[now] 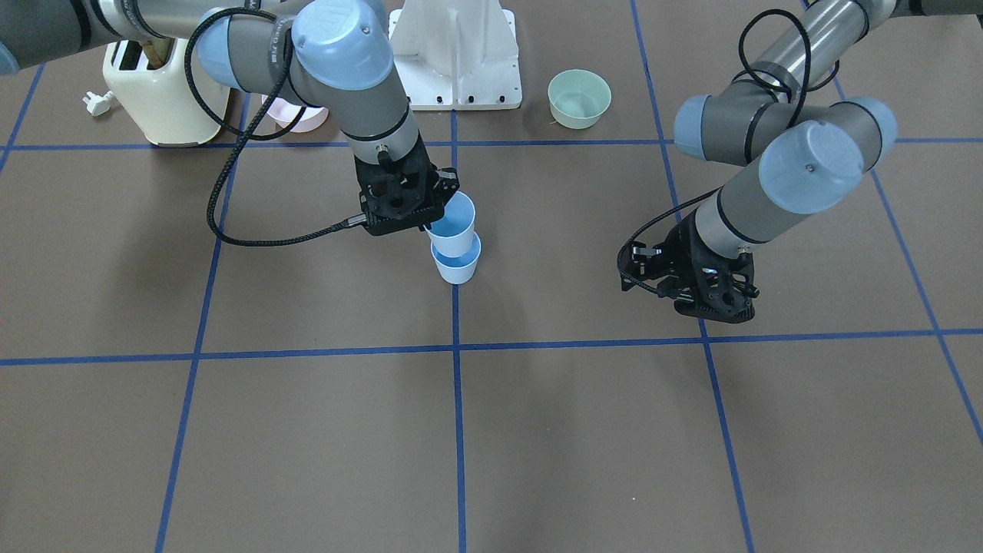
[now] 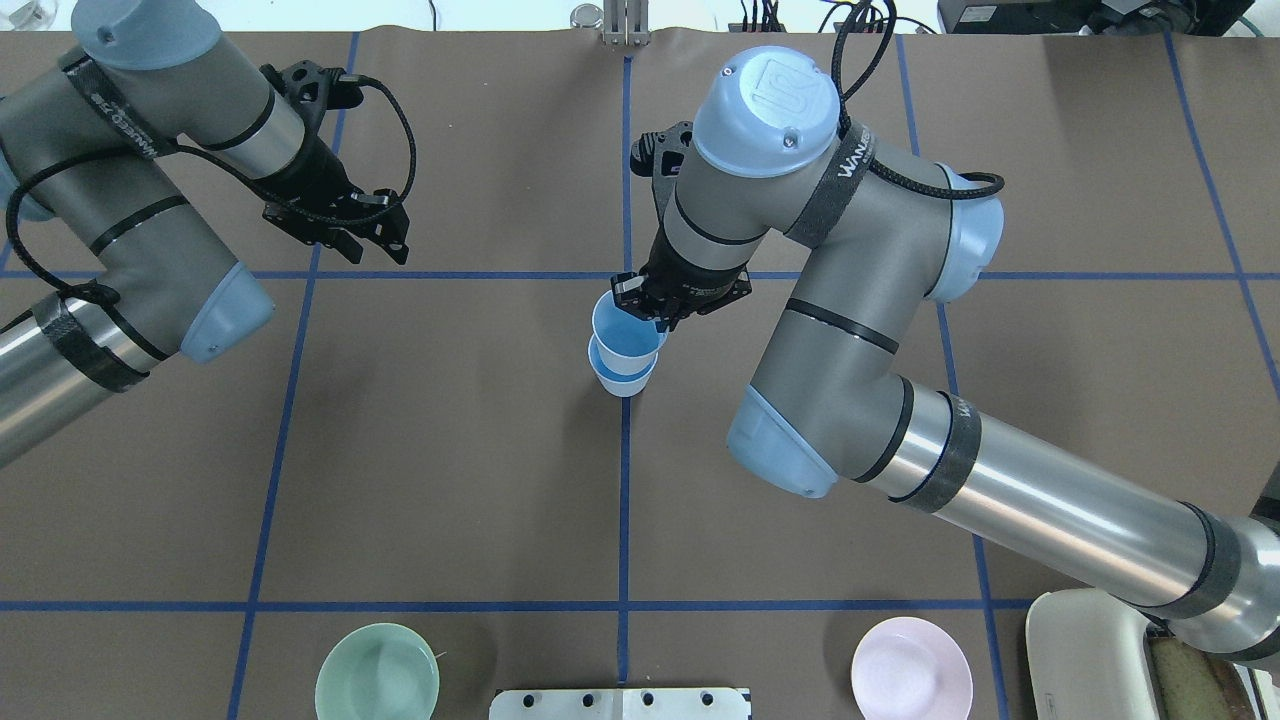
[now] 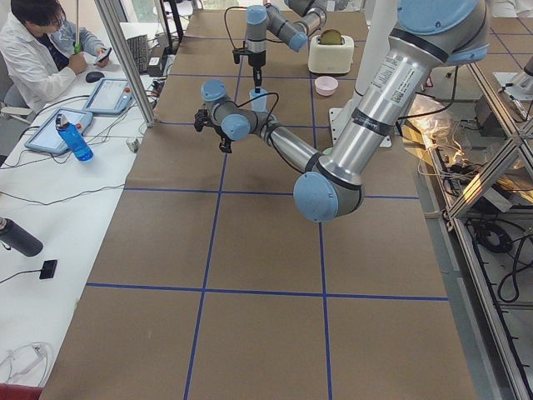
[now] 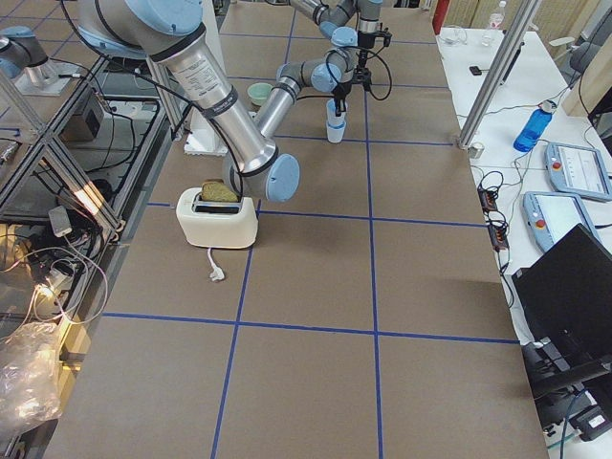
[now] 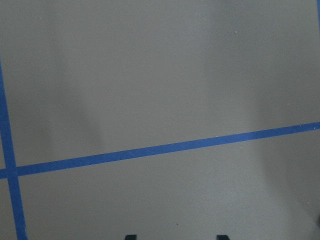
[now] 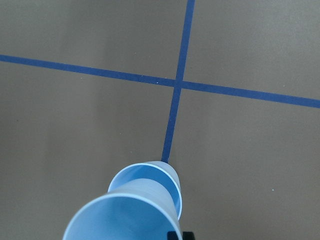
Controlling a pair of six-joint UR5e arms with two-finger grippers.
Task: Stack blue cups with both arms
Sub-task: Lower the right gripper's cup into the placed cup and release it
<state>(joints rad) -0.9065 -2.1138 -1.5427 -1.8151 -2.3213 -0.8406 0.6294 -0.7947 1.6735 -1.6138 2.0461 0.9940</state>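
We are pinching the rim of the upper blue cup (image 1: 453,229) with our right gripper (image 1: 435,221). It is sitting partly inside the lower blue cup (image 1: 458,270), which is standing on a blue tape line (image 1: 458,415) mid-table (image 1: 307,445). Our left gripper (image 2: 372,238) is hovering well apart, jaws spread.

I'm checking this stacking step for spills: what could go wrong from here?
1. The upper cup looks only partly seated in the lower cup. If released now, it might tip out.
2. The right pincer grips just one side of its rim, and the left pincer hangs apart, so nothing steadies the lower cup.
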